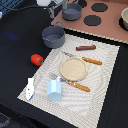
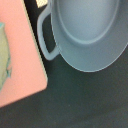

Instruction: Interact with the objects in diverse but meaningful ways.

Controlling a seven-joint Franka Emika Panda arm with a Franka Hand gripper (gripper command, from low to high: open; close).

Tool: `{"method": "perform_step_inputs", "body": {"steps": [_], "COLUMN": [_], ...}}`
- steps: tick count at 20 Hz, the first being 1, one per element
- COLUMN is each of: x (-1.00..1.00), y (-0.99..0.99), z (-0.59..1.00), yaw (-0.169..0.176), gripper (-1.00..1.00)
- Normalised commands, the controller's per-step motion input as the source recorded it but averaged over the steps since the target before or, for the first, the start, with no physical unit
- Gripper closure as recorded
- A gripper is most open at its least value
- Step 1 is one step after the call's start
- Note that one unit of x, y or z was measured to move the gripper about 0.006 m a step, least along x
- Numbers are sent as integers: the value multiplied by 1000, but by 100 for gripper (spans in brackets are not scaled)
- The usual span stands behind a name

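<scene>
Wrist view shows the grey round toy pot [image 2: 87, 30] right under the gripper [image 1: 52, 10]; its fingers are partly spread, so go down slowly and pinch the pot's loop handle [image 2: 45, 37], keeping off the pink flat board [image 2: 20, 65] beside it.

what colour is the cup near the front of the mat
Light blue. The cup shows best in the exterior view.

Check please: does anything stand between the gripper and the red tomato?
In the exterior view, the grey pot at the mat's corner sits roughly between the gripper and the tomato. Nothing covers the tomato itself.
</scene>
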Motion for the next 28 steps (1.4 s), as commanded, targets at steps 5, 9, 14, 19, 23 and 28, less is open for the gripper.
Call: {"method": "perform_step_inputs", "body": {"steps": [5, 9, 14, 19, 23, 28], "x": [199, 147, 227, 281, 270, 80], "y": [-3, -9, -20, -1, -4, -18], "z": [-189, -164, -164, -166, -209, -241], "yaw": [-39, 0, -48, -78, -61, -29], "gripper": [-100, -100, -100, -100, -100, -100]}}
